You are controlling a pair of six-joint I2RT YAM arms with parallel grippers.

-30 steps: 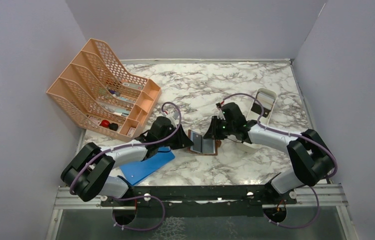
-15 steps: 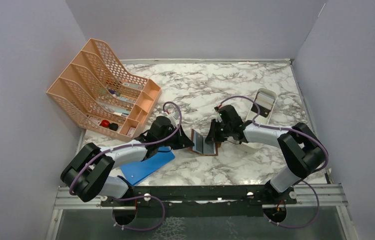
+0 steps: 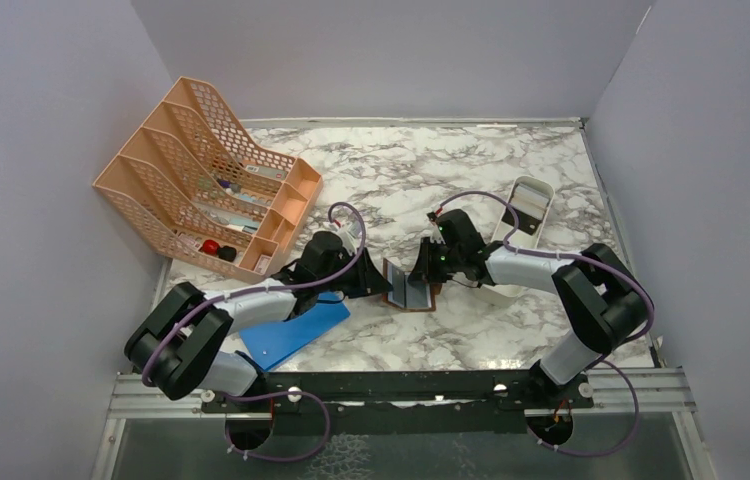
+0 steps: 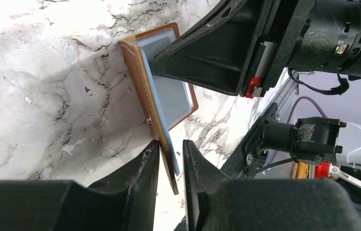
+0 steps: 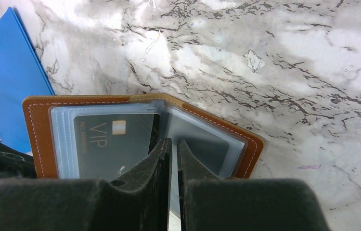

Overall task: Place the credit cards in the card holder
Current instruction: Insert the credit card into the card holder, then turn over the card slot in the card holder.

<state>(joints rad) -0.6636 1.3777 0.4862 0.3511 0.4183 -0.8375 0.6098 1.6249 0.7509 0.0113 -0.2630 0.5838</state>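
Observation:
The card holder [image 3: 419, 306] is a brown bifold wallet, spread open on the marble between both arms. Its left half [image 4: 142, 82] stands up on edge. My left gripper [image 4: 171, 144] [image 3: 379, 281] is open and straddles that half's outer edge; one finger touches the brown cover and a sliver of light shows at the other. A dark credit card [image 5: 106, 144] marked VIP sits in the left clear sleeve. My right gripper [image 5: 174, 140] [image 3: 423, 272] is at the fold, shut. I cannot tell whether a sleeve, a card or nothing at all is between its fingers.
An orange mesh rack [image 3: 206, 195] with small items stands at the back left. A bright blue flat board [image 3: 296, 330] lies under the left arm, beside the wallet. A white oblong tray [image 3: 529, 205] sits behind the right arm. Grey walls close in three sides.
My right gripper has moved down at the wallet's fold, its arm drawn in. The wallet's left half stands steeper, and my left gripper has barely moved.

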